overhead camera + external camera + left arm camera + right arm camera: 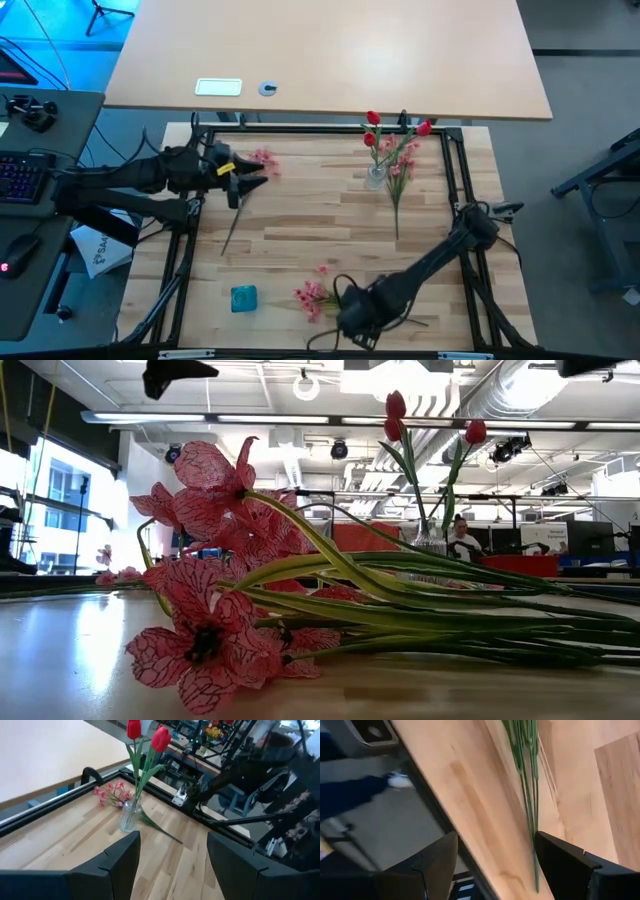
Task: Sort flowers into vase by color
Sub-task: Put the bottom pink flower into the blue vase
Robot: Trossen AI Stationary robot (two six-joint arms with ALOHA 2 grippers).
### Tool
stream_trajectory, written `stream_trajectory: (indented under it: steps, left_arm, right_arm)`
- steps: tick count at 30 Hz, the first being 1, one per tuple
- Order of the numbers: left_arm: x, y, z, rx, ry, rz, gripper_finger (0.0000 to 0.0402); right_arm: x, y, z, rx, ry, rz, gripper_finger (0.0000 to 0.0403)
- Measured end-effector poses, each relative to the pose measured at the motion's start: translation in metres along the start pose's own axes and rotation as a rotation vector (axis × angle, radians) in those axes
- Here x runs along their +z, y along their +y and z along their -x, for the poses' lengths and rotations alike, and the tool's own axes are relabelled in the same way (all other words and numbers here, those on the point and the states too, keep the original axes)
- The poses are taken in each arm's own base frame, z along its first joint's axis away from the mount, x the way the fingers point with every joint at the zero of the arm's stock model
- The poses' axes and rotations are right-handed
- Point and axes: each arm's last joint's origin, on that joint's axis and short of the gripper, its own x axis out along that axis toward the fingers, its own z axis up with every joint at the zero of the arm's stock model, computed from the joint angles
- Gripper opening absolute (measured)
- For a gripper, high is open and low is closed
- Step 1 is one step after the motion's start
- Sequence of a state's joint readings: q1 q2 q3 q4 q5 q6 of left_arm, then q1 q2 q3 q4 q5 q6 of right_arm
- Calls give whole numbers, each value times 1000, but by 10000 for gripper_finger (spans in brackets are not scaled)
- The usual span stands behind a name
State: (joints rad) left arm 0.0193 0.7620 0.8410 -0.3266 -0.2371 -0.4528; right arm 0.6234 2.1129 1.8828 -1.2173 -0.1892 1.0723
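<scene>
A clear glass vase (377,178) (129,816) stands near the table's far edge and holds three red-budded flowers (372,118) (161,738). One pink spray (400,165) lies against the vase's foot. Another pink spray (265,160) lies at far left, its stem running under my left gripper (245,182) (172,840), which is open and holds nothing. A bunch of pink sprays (312,295) (215,630) lies by the near edge. My right gripper (348,310) (495,845) is open over their green stems (527,795), which run between its fingers.
A small blue container (243,298) stands near the table's near-left corner. A black frame rail (320,128) (60,795) borders the wooden top. The table's near edge (445,815) lies just beside my right gripper. Bare wood spans the middle of the table.
</scene>
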Motion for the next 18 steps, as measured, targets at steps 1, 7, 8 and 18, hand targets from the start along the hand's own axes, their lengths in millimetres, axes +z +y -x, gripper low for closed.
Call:
stream_trajectory:
  steps: [1, 7, 8, 18]
  left_arm:
    - [0, 0, 1, -2, -4, 6, 218]
    - [1, 0, 2, -4, -8, 43, 218]
    - [1, 0, 2, -4, -8, 47, 218]
    - [2, 0, 2, -9, -15, 101, 218]
  right_arm:
    - [-1, 1, -6, -22, -6, 10, 259]
    - [9, 5, -41, -88, -3, 78, 259]
    - [11, 3, -47, -108, 10, 88, 259]
    - [-3, -10, -30, -228, -35, 218, 259]
